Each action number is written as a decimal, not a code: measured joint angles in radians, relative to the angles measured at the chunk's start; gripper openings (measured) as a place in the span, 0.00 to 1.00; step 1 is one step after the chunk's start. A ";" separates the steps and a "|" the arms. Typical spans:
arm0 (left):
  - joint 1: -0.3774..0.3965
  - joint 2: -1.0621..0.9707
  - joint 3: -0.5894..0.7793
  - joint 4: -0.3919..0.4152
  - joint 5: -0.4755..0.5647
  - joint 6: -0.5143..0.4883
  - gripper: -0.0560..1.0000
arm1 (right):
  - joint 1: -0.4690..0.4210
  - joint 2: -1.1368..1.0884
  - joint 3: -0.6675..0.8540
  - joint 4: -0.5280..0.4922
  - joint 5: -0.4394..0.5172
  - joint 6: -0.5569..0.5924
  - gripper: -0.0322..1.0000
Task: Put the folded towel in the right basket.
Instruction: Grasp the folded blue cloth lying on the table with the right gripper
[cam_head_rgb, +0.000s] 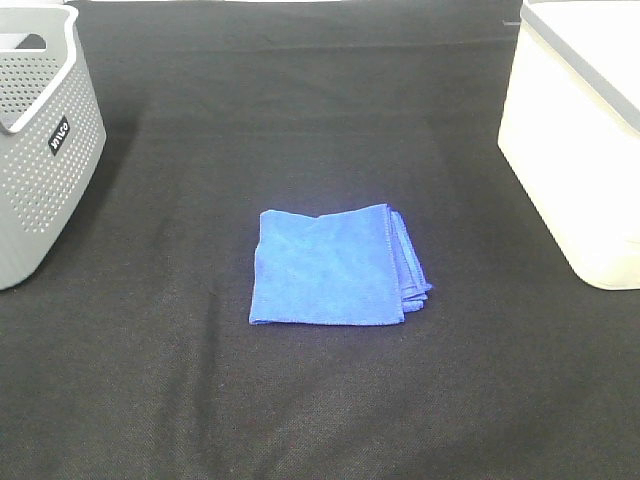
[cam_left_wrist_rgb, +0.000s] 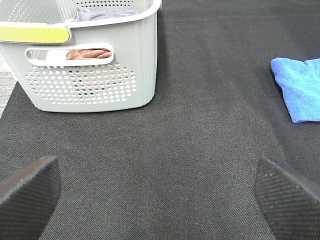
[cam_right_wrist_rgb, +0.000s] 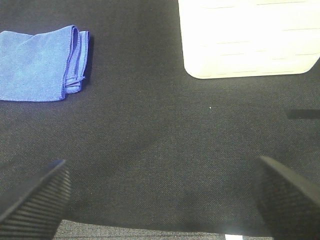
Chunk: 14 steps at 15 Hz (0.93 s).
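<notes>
A folded blue towel (cam_head_rgb: 335, 266) lies flat on the black mat in the middle of the exterior high view. It also shows in the left wrist view (cam_left_wrist_rgb: 300, 88) and in the right wrist view (cam_right_wrist_rgb: 42, 62). The white right basket (cam_head_rgb: 580, 130) stands at the right edge, seen in the right wrist view (cam_right_wrist_rgb: 247, 37) too. Neither gripper shows in the exterior high view. My left gripper (cam_left_wrist_rgb: 160, 200) is open and empty above the mat, well apart from the towel. My right gripper (cam_right_wrist_rgb: 162, 200) is open and empty, near the mat's front edge.
A grey perforated basket (cam_head_rgb: 40, 140) stands at the left, holding some cloth items seen in the left wrist view (cam_left_wrist_rgb: 100, 55). The black mat (cam_head_rgb: 320, 400) covers the table; its edge shows in the right wrist view (cam_right_wrist_rgb: 150, 232).
</notes>
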 joint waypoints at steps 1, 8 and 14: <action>0.000 0.000 0.000 0.000 0.000 0.000 0.98 | 0.000 0.000 0.000 0.000 0.000 0.000 0.95; 0.000 0.000 0.000 0.000 0.000 0.000 0.97 | 0.000 0.000 0.000 0.000 0.000 0.000 0.95; 0.000 0.000 0.000 0.000 0.000 0.000 0.97 | 0.000 0.000 0.000 0.000 0.000 0.000 0.95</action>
